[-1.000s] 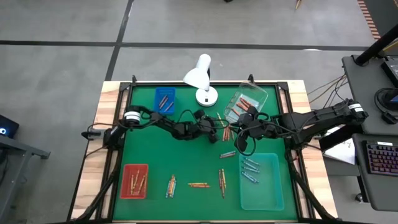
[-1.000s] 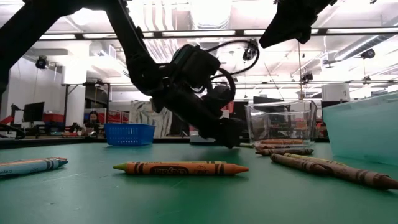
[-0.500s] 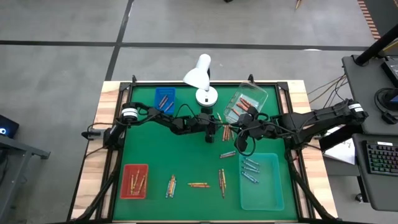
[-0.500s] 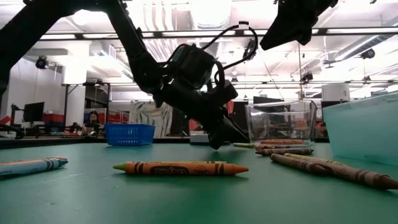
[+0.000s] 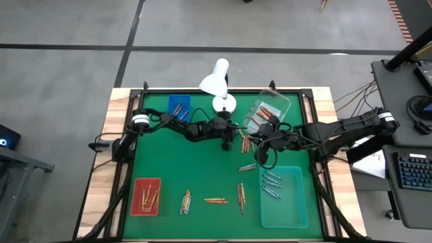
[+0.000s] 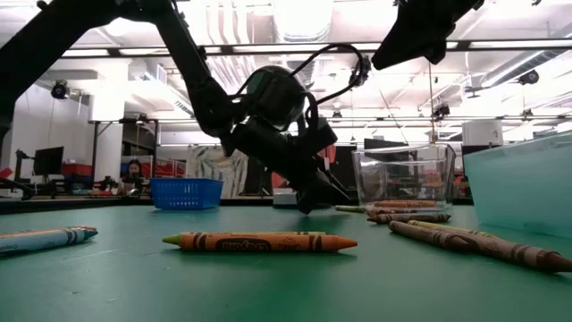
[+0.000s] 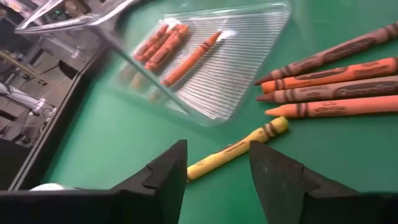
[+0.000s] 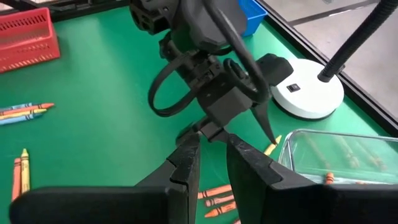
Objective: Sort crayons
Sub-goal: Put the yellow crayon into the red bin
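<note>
From above, the left gripper [image 5: 227,140] is mostly masked by its own dark wrist and cables, so the yellow crayon [image 7: 237,151] beneath it shows clearly only in the left wrist view. There it lies flat on the green table [image 5: 182,169], framed between the two spread jaws, which do not touch it. Whether the tips reach the table cannot be told. The right gripper [image 8: 211,155] hangs just beside the left one, above the table, its jaws a little apart and holding nothing.

The yellow crayon lies close to the clear ribbed plastic tray [image 7: 230,56], which holds several red and orange-red crayons, and near a loose group of four brown and orange crayons [image 7: 329,81] lying side by side. Open green surface lies toward the centre and the left arm's side. The white desk lamp [image 5: 219,84] stands at the far edge, the small blue basket [image 5: 178,106] beside it.

Along the near edge lie the red basket [image 5: 146,196] with crayons inside, scattered small clusters of mixed-colour crayons [image 5: 214,200], and the pale blue-green translucent bin [image 5: 283,197] with light blue crayons at one end. In the low view, an orange-yellow crayon [image 6: 259,241] lies closest.
</note>
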`<state>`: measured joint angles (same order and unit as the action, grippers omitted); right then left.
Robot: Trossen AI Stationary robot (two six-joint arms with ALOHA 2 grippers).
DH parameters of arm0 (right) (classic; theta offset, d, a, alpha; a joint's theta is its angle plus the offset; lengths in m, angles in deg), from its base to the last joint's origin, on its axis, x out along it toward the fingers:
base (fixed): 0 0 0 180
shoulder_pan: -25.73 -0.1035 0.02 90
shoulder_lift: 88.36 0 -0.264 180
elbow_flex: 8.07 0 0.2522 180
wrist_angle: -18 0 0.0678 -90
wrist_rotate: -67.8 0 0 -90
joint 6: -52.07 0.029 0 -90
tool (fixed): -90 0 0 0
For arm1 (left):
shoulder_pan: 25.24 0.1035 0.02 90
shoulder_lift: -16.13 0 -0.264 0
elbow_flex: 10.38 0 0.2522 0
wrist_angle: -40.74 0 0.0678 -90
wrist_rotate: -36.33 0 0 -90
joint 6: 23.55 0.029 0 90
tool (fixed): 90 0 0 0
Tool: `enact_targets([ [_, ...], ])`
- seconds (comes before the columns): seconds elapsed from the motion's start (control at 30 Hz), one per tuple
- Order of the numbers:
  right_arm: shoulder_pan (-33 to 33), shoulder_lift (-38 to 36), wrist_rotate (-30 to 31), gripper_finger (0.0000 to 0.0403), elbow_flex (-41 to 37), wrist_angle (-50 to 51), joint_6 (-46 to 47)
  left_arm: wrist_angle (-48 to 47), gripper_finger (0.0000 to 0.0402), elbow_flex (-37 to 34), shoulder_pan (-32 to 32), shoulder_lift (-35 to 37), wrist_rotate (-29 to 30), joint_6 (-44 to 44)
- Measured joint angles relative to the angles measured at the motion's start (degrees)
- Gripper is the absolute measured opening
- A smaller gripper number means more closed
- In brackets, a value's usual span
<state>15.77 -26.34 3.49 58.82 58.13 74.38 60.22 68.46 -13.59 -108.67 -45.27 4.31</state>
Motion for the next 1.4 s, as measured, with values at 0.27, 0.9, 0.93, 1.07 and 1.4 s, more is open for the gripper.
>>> enact_targets([
  [0.27, 0.0, 0.0, 1.2, 0.0068, 0.0, -0.5, -0.5, 0.4, 0.0188, 0.0, 1.9, 0.0, -1.6, 0.2],
  [0.9, 0.2, 0.0, 1.5, 0.0068, 0.0, -0.9, -1.8, 0.3, 0.019, 0.0, 5.4, -0.2, -17.2, -0.2],
  [0.93, 0.2, 0.0, 1.5, 0.0068, 0.0, -1.4, -1.9, 0.3, 0.019, 0.0, 5.4, -0.2, -17.2, -1.0],
  [1.07, 0.2, 0.0, 1.6, 0.0068, 0.0, -1.8, -2.6, -0.4, 0.019, 0.0, 5.4, -0.2, -17.4, -3.7],
  [1.4, 0.3, 0.0, 1.5, 0.0068, 0.0, -1.9, 1.4, -4.9, 0.0184, -1.1, 4.3, 6.5, -16.0, -4.9],
])
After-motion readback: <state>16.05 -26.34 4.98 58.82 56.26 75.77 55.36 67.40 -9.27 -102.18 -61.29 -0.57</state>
